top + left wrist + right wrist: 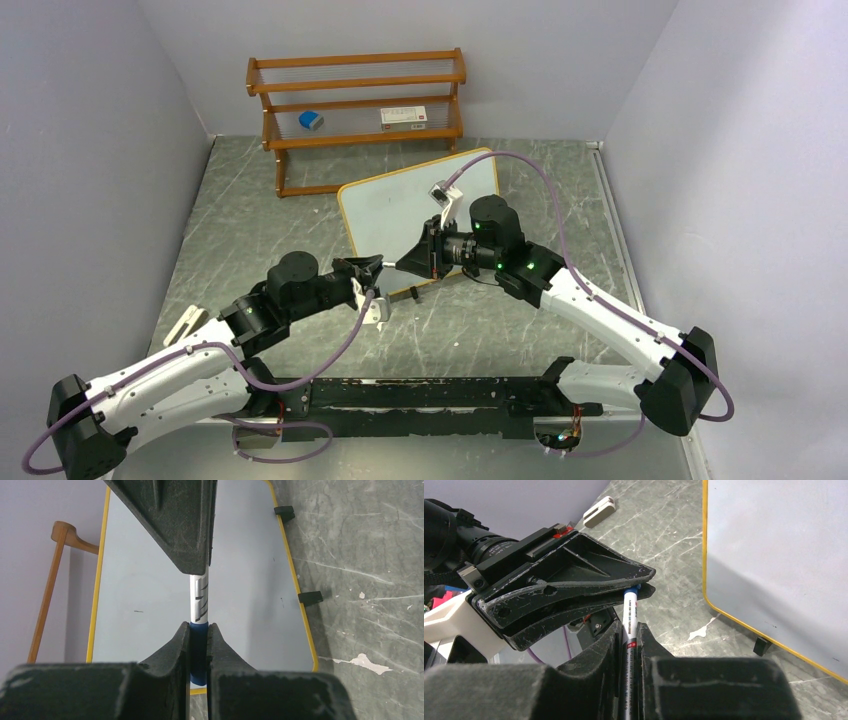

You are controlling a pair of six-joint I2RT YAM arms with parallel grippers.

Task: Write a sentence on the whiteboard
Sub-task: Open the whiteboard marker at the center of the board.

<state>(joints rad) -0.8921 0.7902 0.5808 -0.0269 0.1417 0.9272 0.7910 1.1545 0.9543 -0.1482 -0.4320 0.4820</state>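
Seen from above, two robot arms reach in from the near edge of a grey, scratched desk [250, 220] and meet nose to nose at its middle. Between them they hold one marker [199, 597], a slim white barrel with dark printing and a blue cap [199, 652] at one end.

The left tool [372, 268] is clenched on the blue cap end; its own wrist camera shows both black fingers pressed against the cap. The right tool [405, 262] is clenched on the barrel of the same marker, with the barrel running down between its two fingers in its wrist camera. The tips of the two tools are just beside each other along the marker.

The whiteboard [395, 205] sits on the desk just beyond the two tools, turned at an angle, between them and a brown wooden shelf rack [355, 100] at the back wall. It has a white face, a thin orange-yellow frame and rounded corners. Two small black feet [310, 598] show along one long edge. Whether the board lies flat or leans cannot be told. The right arm crosses over part of it, and a purple cable arches above.

On the rack's lower shelf rest a small blue object [311, 120] and a white box [405, 116]. A small pale item [187, 322] lies on the desk near the left arm
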